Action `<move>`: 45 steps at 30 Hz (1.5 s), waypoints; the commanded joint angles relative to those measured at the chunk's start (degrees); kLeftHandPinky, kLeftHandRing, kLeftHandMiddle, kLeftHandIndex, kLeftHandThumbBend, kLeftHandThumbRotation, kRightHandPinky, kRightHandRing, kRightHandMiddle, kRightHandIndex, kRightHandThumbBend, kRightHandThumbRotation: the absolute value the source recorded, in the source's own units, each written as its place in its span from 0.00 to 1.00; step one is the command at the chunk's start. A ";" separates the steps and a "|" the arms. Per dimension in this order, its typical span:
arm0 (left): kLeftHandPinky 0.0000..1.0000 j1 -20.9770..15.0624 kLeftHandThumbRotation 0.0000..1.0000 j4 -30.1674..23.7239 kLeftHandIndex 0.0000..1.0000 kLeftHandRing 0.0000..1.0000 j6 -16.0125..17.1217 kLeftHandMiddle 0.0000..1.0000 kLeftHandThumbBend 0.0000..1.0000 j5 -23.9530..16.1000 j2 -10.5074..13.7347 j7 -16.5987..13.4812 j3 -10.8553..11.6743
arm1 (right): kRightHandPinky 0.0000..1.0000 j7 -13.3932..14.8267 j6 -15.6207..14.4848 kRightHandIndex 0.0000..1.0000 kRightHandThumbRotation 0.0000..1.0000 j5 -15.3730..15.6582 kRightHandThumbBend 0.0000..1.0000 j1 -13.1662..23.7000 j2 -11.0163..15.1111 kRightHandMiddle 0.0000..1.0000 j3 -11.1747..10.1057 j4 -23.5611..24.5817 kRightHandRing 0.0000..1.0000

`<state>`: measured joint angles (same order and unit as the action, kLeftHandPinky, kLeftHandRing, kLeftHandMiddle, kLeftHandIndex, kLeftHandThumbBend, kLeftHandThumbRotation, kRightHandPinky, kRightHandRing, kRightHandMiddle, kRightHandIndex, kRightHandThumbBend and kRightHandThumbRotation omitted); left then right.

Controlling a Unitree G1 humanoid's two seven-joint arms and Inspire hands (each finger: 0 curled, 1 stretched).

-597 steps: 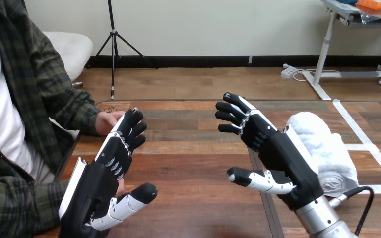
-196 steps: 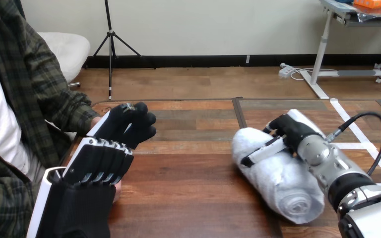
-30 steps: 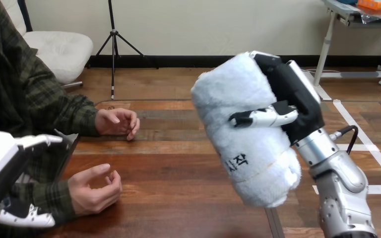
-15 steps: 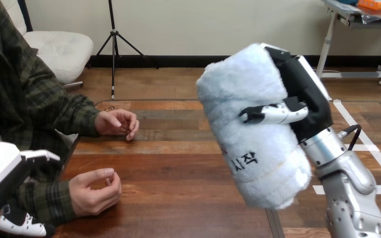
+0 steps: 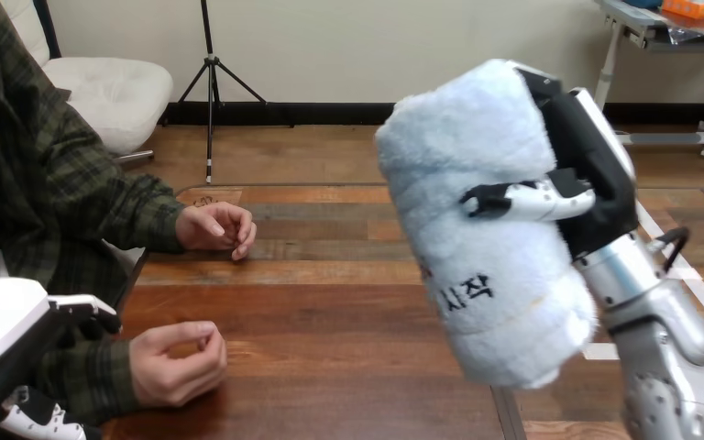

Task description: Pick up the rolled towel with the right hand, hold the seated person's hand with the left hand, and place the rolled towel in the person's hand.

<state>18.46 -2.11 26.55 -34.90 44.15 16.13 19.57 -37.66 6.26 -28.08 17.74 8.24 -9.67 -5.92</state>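
Wooden table (image 5: 330, 307) (plank top), pale wall (image 5: 348, 46), tripod (image 5: 209, 82), white chair (image 5: 115, 92)

Wide open across the middle of the surface (image 5: 330, 312). Blocked at the left edge by the person's far hand (image 5: 215, 227) and near hand (image 5: 176, 362), both resting curled, bare strip between them. Crowded at the right by the rolled towel (image 5: 486, 220), up off the wood.

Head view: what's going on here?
The right robot hand grips the rolled towel, thumb across its front, raised above the table. The left robot hand sits low at the left beside the person's sleeve, apart from the person's nearer hand. That hand and the person's farther hand rest on the table, loosely curled, empty.
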 commanded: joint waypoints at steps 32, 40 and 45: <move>0.54 -10.09 0.09 10.63 0.65 0.59 0.29 0.65 1.00 -5.53 1.98 -9.93 -10.49 | 0.08 4.04 -12.30 0.21 0.00 -12.45 0.72 -3.53 4.10 0.20 -2.09 19.98 0.12; 0.51 -11.88 0.06 14.47 0.61 0.56 2.81 0.61 1.00 -6.69 2.09 -14.68 -12.45 | 0.09 2.16 -13.35 0.22 0.00 -15.12 0.73 -4.10 5.29 0.21 -2.97 20.66 0.13; 0.49 -13.09 0.04 17.70 0.58 0.52 5.01 0.57 1.00 -8.01 2.16 -19.13 -13.74 | 0.09 1.50 -13.16 0.22 0.00 -15.60 0.74 -4.23 5.36 0.21 -3.47 20.93 0.14</move>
<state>9.57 12.59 29.03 -41.72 44.31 1.39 7.85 -35.72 -7.21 -41.97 11.75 12.16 -11.26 11.85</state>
